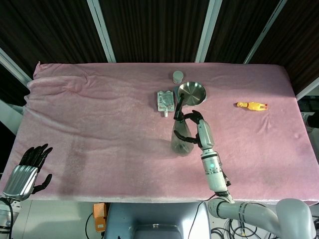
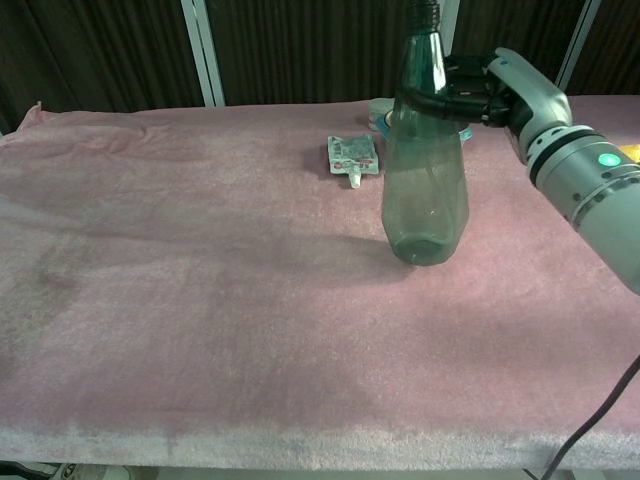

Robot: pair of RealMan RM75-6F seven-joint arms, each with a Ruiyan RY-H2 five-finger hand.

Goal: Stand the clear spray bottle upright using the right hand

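The clear spray bottle (image 2: 425,170) stands upright on the pink cloth near the table's middle, its black spray head cut off by the top edge of the chest view. In the head view the bottle (image 1: 180,140) shows from above with its black trigger pointing toward the bowl. My right hand (image 2: 495,88) grips the bottle's upper neck from the right, fingers wrapped around it; the head view shows the same hand (image 1: 199,128) beside the bottle. My left hand (image 1: 25,169) hangs off the table's near left corner, fingers spread, holding nothing.
A steel bowl (image 1: 192,92), a small grey cap (image 1: 178,76) and a flat refill pouch (image 1: 165,101) lie just behind the bottle. A yellow rubber chicken (image 1: 252,105) rests at the far right. The pouch (image 2: 352,155) also shows in the chest view.
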